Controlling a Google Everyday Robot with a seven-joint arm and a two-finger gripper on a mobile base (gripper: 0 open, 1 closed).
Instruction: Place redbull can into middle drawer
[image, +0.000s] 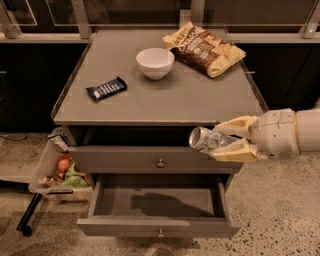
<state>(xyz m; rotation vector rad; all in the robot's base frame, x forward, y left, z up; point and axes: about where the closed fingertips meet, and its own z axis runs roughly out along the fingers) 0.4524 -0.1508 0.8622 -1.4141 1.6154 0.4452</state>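
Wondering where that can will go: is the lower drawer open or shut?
Open: the middle drawer is pulled out, its floor showing. The hand, at the cabinet's front right, grips the redbull can sideways above it.

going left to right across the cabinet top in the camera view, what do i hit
Candy bar → white bowl → chip bag. Off the top's front right corner, the gripper is shut on the redbull can, higher than the open middle drawer.
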